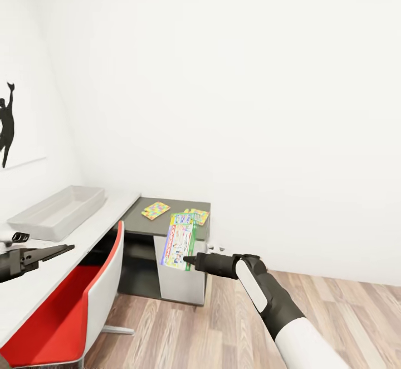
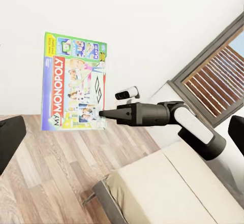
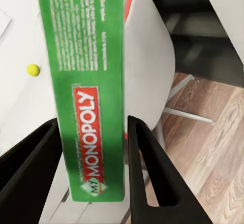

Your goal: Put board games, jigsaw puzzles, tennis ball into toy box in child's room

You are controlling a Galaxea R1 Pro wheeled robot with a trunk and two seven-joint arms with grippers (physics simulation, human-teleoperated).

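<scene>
My right gripper [image 1: 191,259] is shut on a board game [image 1: 179,241], a flat My Monopoly box held upright in the air in front of the table's dark grey lower section [image 1: 177,208]. In the right wrist view its fingers [image 3: 147,158] clamp the box's green edge [image 3: 89,82]. Two jigsaw puzzles [image 1: 155,210] [image 1: 199,216] lie on that dark section. The light grey toy box [image 1: 58,210] stands on the table's light top [image 1: 114,207]. The tennis ball [image 3: 33,70] rests on the light top. My left gripper [image 1: 44,246] hovers open over the table, near the toy box.
A red and white chair [image 1: 78,302] is pushed against the table between my arms. Wood-plank floor [image 1: 334,302] lies to the right. The left wrist view takes in the bed [image 2: 168,188], a dark-framed window [image 2: 218,76] and the held game [image 2: 76,84].
</scene>
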